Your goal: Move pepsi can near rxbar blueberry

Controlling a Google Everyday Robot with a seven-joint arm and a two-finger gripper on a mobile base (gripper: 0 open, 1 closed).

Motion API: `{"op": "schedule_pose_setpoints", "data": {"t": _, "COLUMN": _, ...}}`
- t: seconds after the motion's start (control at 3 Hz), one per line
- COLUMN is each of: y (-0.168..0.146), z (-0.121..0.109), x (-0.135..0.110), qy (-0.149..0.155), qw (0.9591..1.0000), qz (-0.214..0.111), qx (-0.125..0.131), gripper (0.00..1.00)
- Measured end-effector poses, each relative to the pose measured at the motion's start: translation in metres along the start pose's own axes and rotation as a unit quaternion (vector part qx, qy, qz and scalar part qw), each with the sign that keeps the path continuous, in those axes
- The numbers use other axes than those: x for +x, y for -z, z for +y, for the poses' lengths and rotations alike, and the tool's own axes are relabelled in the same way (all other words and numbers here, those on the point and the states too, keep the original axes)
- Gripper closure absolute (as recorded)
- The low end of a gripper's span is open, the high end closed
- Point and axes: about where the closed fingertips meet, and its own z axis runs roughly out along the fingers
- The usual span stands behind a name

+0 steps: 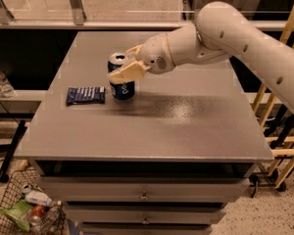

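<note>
The hand point(123, 65) grips the upper part of the pepsi can point(122, 90), which is upright and low over the table point(186, 126); whether it touches the surface I cannot tell. The rxbar blueberry point(85, 95) lies flat just beside the can, a narrow gap between them. The white arm point(225, 38) reaches in from the far corner.

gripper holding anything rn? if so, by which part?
Yes. The gripper is shut on the pepsi can, with its fingers clamped across the can's upper half, near the silver top.
</note>
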Motion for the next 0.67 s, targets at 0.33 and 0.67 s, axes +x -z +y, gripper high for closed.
{"op": "schedule_pose_setpoints", "data": {"t": 0.33, "y": -0.021, "z": 0.009, "x": 0.003, "qy": -0.005, "qw": 0.9994, "qz": -0.007, "qx": -0.032, "gripper": 1.00}}
{"op": "schedule_pose_setpoints", "data": {"t": 0.67, "y": -0.032, "z": 0.013, "x": 0.006, "qy": -0.009, "qw": 0.9986, "qz": -0.014, "qx": -0.050, "gripper": 1.00}}
